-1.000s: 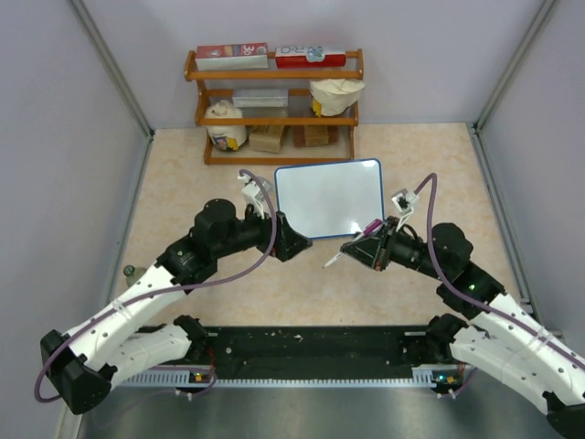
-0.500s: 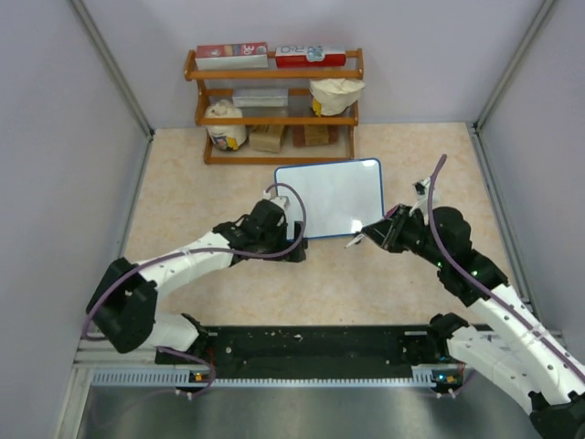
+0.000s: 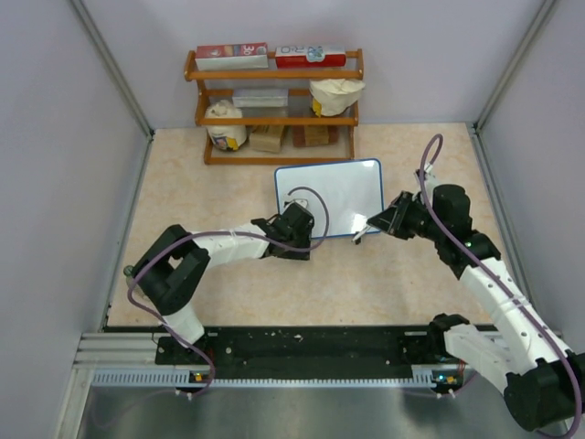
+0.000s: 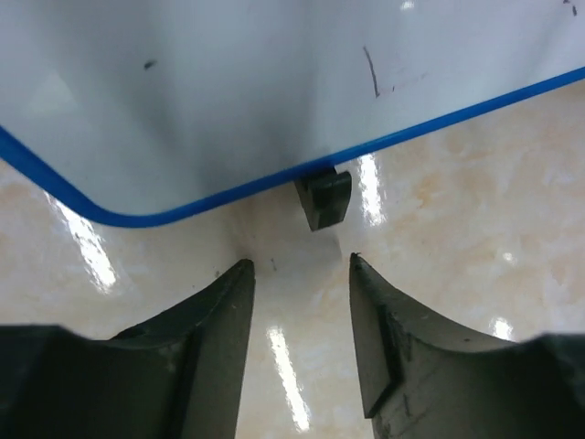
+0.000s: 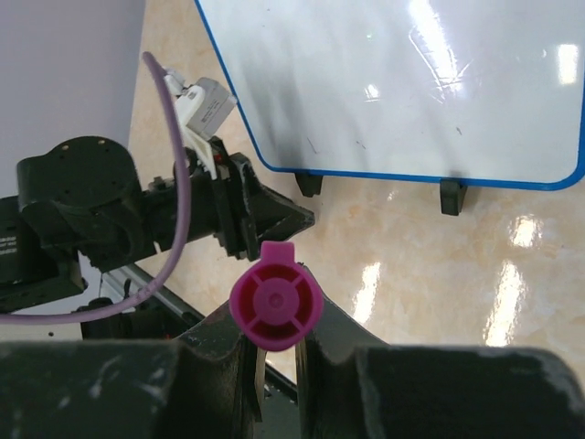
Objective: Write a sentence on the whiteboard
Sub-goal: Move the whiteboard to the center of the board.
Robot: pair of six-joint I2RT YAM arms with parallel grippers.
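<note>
At the left tool (image 4: 297, 270): jaws apart, low on the tabletop (image 3: 411, 274), just short of a black foot (image 4: 323, 199) under the whiteboard (image 4: 228, 82). At the right tool (image 5: 274, 352): clamped on a pink-ended marker (image 5: 274, 306), near the whiteboard's near-right corner. Whiteboard mid-tabletop, before a wooden shelf (image 3: 283, 121).

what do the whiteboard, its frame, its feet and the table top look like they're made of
The whiteboard: glossy white coated panel, probably melamine or plastic; it mirrors lamp glare. Its blue frame: smooth, likely plastic. The foot: matte black, plastic or rubber, cannot tell which. The table top: polished beige marbled laminate or stone, judging by bright reflections.
</note>
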